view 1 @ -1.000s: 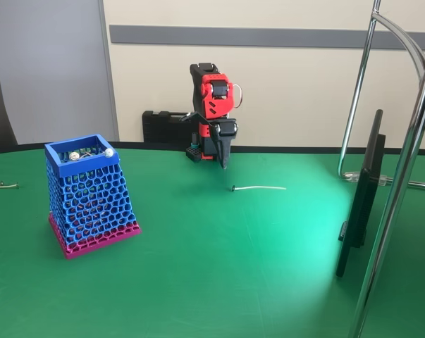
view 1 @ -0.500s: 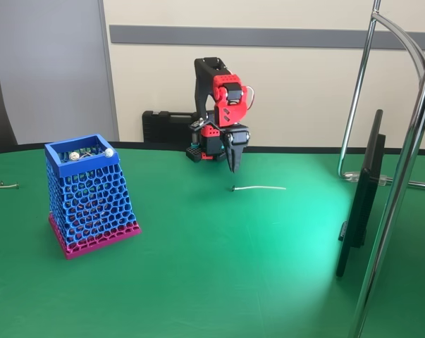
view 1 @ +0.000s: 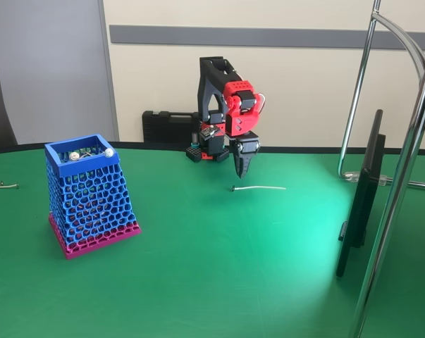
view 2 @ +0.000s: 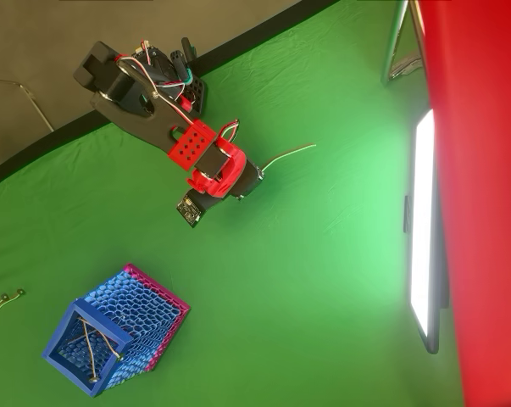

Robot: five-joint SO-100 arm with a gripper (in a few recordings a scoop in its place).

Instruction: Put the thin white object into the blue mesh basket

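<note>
The thin white object [view 1: 260, 188] lies flat on the green cloth, its dark end pointing left in the fixed view. From overhead, the thin white object [view 2: 289, 154] runs diagonally away from the arm's head. My red and black gripper [view 1: 241, 172] points straight down, fingers together with nothing in them, a little above and behind the cord's dark end. In the overhead view the gripper [view 2: 253, 176] sits right beside that end. The blue mesh basket [view 1: 81, 164] with a pink base stands upright far to the left, well apart from the arm; from above the blue mesh basket [view 2: 61, 354] holds thin cords with round ends.
A dark screen [view 1: 360, 198] and chrome stand poles [view 1: 402, 176] rise at the right. A black case [view 1: 163, 127] sits behind the arm at the table's back edge. A greyish thin wire [view 1: 1, 186] lies at the far left edge.
The arm has reached forward and swung right in the fixed view, carrying the gripper from left of the cord's dark end to just above and behind it. Cord and basket have not moved.
</note>
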